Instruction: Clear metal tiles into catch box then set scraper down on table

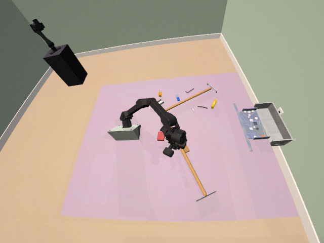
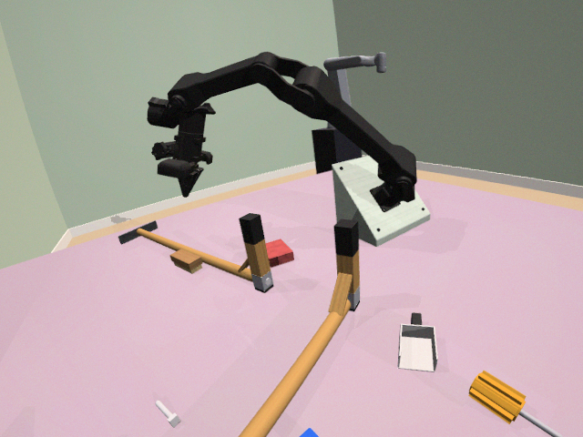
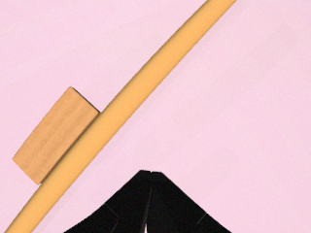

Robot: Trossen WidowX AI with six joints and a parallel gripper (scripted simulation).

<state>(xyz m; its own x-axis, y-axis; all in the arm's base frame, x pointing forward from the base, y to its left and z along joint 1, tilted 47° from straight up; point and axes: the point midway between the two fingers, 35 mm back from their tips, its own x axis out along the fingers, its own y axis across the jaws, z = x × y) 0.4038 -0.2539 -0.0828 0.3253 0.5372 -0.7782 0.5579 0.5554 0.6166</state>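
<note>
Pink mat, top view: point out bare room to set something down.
Bare: between the arm's angled base and the lower long tool's blade. Crowded: around the blue-handled item and yellow cylinder.

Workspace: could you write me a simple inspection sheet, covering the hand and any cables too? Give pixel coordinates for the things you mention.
Surface: pink, bearing two wooden-handled tools.
Job's things: tiles (image 1: 251,120) on the bench plate (image 1: 244,124); none seen in the catch box (image 1: 288,125). Dark-bladed tool (image 1: 195,172) (image 2: 211,259) (image 3: 131,97) lying down.
Clutter: red block (image 1: 160,136) (image 2: 281,251), white dustpan (image 1: 160,102) (image 2: 417,352), orange-handled screwdriver (image 1: 160,93) (image 2: 496,396), among others.
Hand (image 1: 181,146) (image 2: 186,191) (image 3: 152,173): shut, empty, raised.
Cables: nothing seen.
Surroundings: green walls (image 1: 274,52) (image 2: 188,28); second arm (image 1: 43,36) (image 2: 352,62) behind the first's base (image 1: 126,134) (image 2: 351,207).
</note>
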